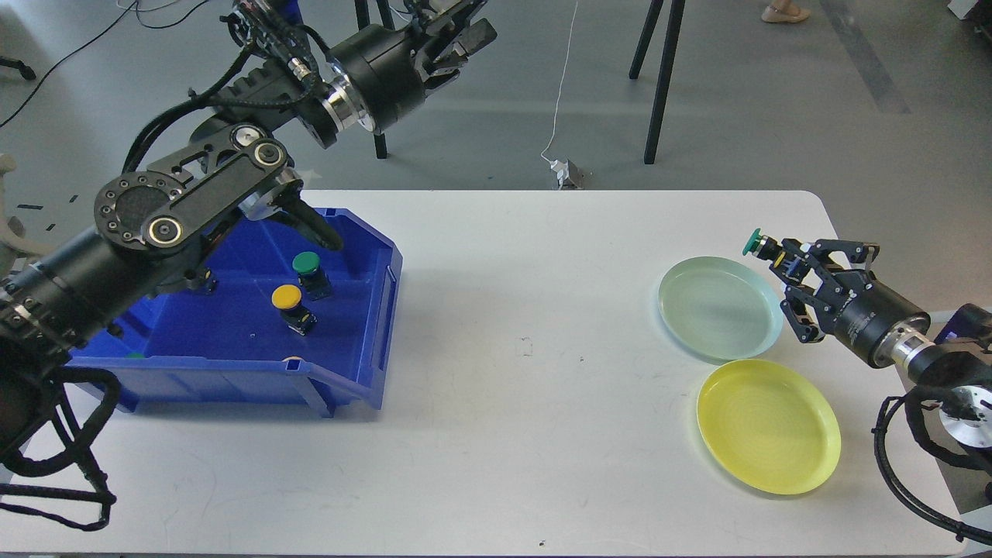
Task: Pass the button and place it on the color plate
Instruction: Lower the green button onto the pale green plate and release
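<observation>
Clamped in the right claw (pixel 783 260), a green button (pixel 753 243) is being held just beside the far right rim of the pale green plate (pixel 717 310), probably for colour-matched placing. Raised clear beyond the blue bin (pixel 372 310), the left claw (pixel 465 35) is being kept apart, empty.

Table (pixel 496 434): white, rounded far-right corner, a few small dark specks on top
Floor (pixel 775 116): grey, behind the table
Stand legs (pixel 657 77): black, angled, on the floor beyond the table
Cable (pixel 564 77): thin, white, runs down to a small plug block (pixel 568 173) at the table's far edge
</observation>
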Available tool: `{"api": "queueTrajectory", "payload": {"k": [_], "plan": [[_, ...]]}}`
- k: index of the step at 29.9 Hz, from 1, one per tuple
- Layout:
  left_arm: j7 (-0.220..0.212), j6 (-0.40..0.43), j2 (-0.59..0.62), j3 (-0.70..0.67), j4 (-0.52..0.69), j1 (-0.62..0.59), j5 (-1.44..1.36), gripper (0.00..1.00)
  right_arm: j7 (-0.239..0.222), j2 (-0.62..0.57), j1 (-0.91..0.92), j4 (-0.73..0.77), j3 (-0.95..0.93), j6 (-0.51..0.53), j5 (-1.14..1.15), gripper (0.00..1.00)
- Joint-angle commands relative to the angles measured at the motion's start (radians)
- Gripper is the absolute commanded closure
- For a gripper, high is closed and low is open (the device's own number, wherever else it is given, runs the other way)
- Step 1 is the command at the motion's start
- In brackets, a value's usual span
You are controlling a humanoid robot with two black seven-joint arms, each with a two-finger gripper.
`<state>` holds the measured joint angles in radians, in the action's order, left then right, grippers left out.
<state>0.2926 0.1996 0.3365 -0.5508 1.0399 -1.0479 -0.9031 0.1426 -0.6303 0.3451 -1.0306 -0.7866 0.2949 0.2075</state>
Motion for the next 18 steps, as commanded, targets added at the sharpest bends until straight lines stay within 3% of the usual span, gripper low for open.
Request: {"api": "queueTrajectory", "payload": {"k": [1, 6, 12, 18], "plan": [[0.000, -0.003, -0.001, 0.002, 0.000, 0.002, 0.000, 0.01, 0.000, 0.073, 0.008, 0.098, 0.007, 0.004, 0.001, 0.73], [0.000, -0.005, -0.001, 0.008, 0.000, 0.003, 0.000, 0.01, 0.000, 0.175, 0.043, 0.233, 0.016, 0.006, 0.003, 0.73], [0.000, -0.003, -0.001, 0.008, 0.000, 0.006, 0.000, 0.01, 0.000, 0.218, 0.074, 0.291, 0.056, 0.006, 0.001, 0.70], [-0.001, -0.002, -0.004, 0.009, 0.000, 0.006, 0.000, 0.01, 0.000, 0.222, 0.075, 0.299, 0.053, 0.004, 0.000, 0.56]]}}
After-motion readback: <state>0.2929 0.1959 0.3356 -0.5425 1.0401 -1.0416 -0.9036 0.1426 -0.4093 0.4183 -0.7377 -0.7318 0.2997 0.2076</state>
